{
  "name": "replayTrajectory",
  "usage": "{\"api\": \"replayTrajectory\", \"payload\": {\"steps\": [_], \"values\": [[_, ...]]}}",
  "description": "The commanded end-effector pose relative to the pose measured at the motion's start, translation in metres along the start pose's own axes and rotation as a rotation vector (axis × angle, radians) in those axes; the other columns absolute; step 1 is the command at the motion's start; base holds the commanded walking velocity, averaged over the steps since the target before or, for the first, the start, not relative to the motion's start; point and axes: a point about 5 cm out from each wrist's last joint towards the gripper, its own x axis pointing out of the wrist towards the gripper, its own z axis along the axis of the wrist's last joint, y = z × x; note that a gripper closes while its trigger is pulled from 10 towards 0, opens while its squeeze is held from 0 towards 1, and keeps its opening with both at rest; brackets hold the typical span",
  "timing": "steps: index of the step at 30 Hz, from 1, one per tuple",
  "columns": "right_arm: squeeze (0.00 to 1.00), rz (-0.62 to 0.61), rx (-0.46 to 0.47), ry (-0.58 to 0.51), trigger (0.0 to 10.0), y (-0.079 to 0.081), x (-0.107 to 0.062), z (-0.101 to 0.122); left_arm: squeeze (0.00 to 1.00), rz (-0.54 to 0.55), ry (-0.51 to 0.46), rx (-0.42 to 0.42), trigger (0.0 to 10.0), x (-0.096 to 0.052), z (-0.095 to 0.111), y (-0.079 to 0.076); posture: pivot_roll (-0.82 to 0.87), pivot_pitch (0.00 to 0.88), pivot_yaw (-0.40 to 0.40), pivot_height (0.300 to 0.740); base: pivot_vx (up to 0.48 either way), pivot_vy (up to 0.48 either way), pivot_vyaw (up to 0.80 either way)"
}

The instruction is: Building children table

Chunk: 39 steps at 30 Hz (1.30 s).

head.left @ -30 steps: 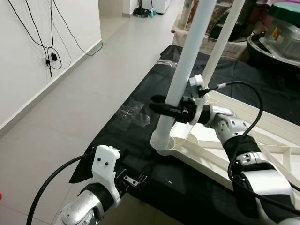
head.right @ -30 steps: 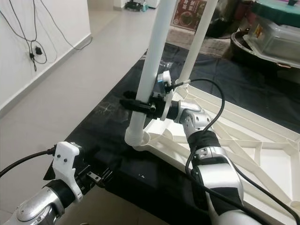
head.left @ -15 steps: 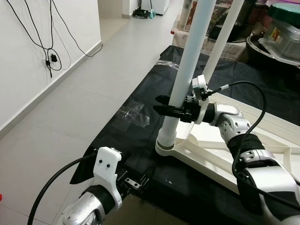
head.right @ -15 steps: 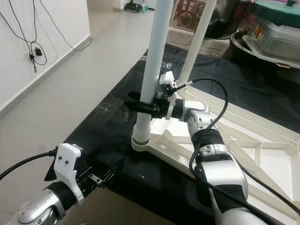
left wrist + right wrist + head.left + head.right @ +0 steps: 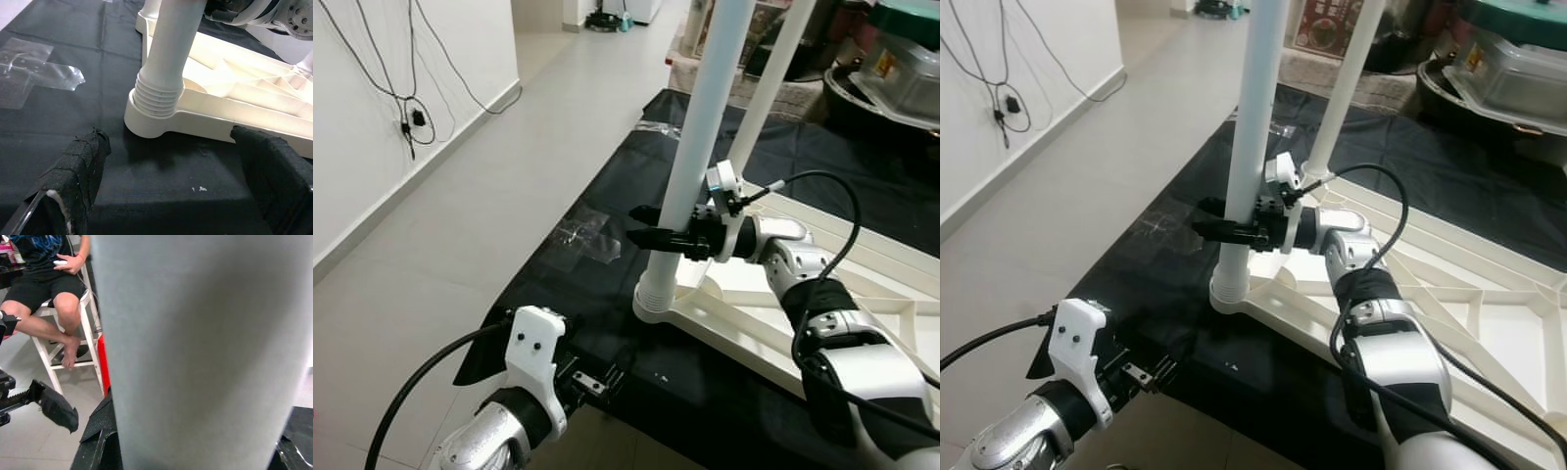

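Right claw [image 5: 651,235] clamps white table leg [image 5: 697,147] just above threaded end, seated upright in corner socket of upturned tabletop [image 5: 773,318] on black mat [image 5: 597,264]. Left claw [image 5: 171,196] wide open, near socket. Leg looks light, stiff, smooth plastic, likely slippery; grip low, near socket.

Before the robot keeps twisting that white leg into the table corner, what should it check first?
1. Right end effector grips the near table leg: ok.
2. Leg base sits in the corner socket: ok.
3. Thread fully screwed in: not ok, ridges show above the socket.
4. Leg stands straight: cannot tell.
5. Left end effector is open, near the corner, apart from it: ok.
6. Tabletop lies flat on the black sheet: ok.
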Motion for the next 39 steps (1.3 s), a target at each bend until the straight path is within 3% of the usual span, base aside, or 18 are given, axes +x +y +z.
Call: {"api": "replayTrajectory", "payload": {"steps": [1,16,24,29,32,39], "values": [[0.0,0.009,0.06,0.042,10.0,0.006,0.008,-0.022,0.0,-0.014,0.013,-0.007,10.0,-0.002,-0.001,-0.004,0.28,0.21,-0.124,0.74,0.0,0.0,0.0],[0.0,0.01,0.027,-0.011,10.0,0.014,0.029,-0.03,0.0,0.007,0.012,0.01,10.0,-0.002,0.001,0.002,0.28,0.203,-0.124,0.74,0.0,0.0,0.0],[0.0,-0.09,0.055,-0.028,10.0,0.015,0.03,-0.038,0.0,0.017,-0.002,0.02,10.0,0.001,0.003,0.006,0.27,0.197,-0.123,0.74,0.0,0.0,0.0],[0.0,-0.287,0.05,-0.032,10.0,0.008,0.024,-0.042,0.0,0.037,-0.014,0.032,10.0,0.003,0.005,0.011,0.27,0.188,-0.125,0.74,0.0,0.0,0.0],[0.0,-0.334,0.044,-0.039,10.0,0.007,0.023,-0.042,0.0,0.04,-0.018,0.036,10.0,0.004,0.006,0.013,0.26,0.185,-0.121,0.74,0.0,0.0,0.0],[0.0,-0.572,-0.004,0.003,10.0,0.003,0.022,-0.041,0.0,0.049,-0.034,0.057,10.0,0.009,0.01,0.02,0.25,0.178,-0.12,0.74,0.0,0.0,0.0]]}}
